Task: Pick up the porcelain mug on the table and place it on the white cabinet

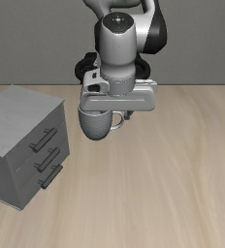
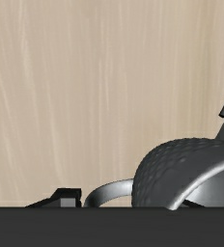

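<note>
A broad, pale wooden table point(image 1: 182, 184) fills the room's floor of view, its grain running bare under everything. On the exterior view's left stands a boxy white-grey cabinet point(image 1: 17, 126), its flat top free, with three dark drawer handles point(image 1: 51, 158) stacked down the face that turns toward the middle of the table. The grey and black robot arm point(image 1: 124, 39) reaches down from the far side, just right of the cabinet but apart from it. Its end effector point(image 1: 107, 113) is clamped on a rounded grey-white porcelain mug point(image 1: 93, 124), which hangs directly beneath it, near the cabinet's right edge, handle turned away from the cabinet. In the wrist view the mug's pale handle point(image 2: 109, 191) curves against its dark textured body point(image 2: 182, 169), with open table point(image 2: 85, 87) beyond.
</note>
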Robot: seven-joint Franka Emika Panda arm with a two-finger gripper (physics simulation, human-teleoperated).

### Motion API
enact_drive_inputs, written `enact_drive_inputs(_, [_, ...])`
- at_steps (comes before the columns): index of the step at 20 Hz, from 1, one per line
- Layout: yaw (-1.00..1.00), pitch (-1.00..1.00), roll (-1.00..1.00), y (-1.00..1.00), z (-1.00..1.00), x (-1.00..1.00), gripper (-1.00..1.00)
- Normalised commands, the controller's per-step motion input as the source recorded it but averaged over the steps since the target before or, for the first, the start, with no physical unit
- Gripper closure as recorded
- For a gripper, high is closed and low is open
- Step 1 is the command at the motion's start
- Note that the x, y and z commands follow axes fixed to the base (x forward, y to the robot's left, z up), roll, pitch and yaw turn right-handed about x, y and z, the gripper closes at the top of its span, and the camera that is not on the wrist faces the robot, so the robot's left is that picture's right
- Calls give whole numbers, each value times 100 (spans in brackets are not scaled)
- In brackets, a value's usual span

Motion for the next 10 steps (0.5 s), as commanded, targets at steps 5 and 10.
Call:
enact_drive_inputs(5, [0,0,0,0,100,0,100])
enact_drive_inputs(10, [0,0,0,0,100,0,100])
